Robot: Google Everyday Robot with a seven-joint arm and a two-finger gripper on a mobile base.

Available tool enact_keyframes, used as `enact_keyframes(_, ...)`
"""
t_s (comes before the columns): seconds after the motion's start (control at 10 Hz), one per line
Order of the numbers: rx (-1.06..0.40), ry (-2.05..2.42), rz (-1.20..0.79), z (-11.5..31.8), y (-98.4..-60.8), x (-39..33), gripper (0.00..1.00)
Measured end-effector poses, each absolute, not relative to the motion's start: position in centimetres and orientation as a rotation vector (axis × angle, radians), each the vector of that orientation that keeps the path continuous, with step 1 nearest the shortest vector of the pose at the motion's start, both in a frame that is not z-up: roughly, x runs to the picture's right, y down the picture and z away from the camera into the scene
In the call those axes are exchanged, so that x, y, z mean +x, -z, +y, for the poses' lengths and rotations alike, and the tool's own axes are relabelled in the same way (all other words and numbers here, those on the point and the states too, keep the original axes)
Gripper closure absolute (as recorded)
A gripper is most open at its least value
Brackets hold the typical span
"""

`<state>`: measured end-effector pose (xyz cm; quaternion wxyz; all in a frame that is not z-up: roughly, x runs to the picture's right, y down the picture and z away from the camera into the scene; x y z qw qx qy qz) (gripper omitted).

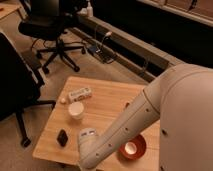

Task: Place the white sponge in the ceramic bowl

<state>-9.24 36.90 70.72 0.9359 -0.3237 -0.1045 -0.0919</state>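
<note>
The white arm (132,122) slants from the right down across the desk (107,97) to its near left part and ends in a rounded joint. The hand is hidden beneath that end, so I cannot tell whether it is apart or together. No sponge shows against the arm's end, between the black block (62,136) to its left and the bowl (142,145) to its right.
</note>
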Motion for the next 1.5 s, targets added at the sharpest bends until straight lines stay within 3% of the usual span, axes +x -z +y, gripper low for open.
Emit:
enact_keyframes(0.1, -0.664, 0.187, -0.208, 37.0, -70.8, -9.2, 0.41)
enact_keyframes(0.6, -0.645, 0.164, -0.179, 36.1, -70.8, -9.1, 0.93)
enact_keyframes(0.7, -0.633, 0.154, -0.171, 35.5, -70.7, -9.1, 0.99)
enact_keyframes(1.5, -0.467, 0.027, -0.095, 28.9, -69.3, -7.2, 1.0)
